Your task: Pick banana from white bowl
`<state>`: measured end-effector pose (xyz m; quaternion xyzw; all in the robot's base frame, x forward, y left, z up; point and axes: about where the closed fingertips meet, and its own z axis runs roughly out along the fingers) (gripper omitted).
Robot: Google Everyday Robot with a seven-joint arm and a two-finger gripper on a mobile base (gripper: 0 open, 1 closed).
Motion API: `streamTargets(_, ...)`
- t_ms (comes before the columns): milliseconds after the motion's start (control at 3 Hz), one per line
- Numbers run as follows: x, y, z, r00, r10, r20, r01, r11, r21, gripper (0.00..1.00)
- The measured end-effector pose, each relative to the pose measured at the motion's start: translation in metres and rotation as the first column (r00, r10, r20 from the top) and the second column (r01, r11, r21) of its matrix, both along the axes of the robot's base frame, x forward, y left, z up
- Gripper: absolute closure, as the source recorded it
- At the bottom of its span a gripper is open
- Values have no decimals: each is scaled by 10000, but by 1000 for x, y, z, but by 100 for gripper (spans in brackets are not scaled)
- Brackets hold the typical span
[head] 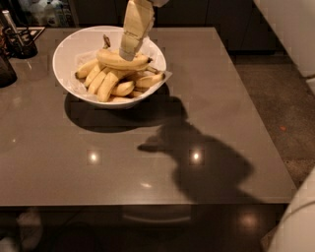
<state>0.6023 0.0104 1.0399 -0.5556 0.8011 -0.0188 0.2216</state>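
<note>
You're looking at a kitchen or break area, it seems: a glossy grey counter (147, 162), dark cabinets (197, 15) behind it, a speckled hard floor (280, 98), a caddy (19, 42) of utensils at the far left corner, and your hand (127, 53) open above the fruit in the white bowl (66, 54).

One gripper (127, 54) over one white bowl (63, 51): one banana (110, 60), about seven slimmer bananas (106, 84).
</note>
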Motion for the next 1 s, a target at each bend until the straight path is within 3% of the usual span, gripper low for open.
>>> streamTargets(667,4,19,0,9991,417,54,-419,9988,261,0)
streamTargets(1000,9,36,-2,9974,723,-5,-722,9970,269,13)
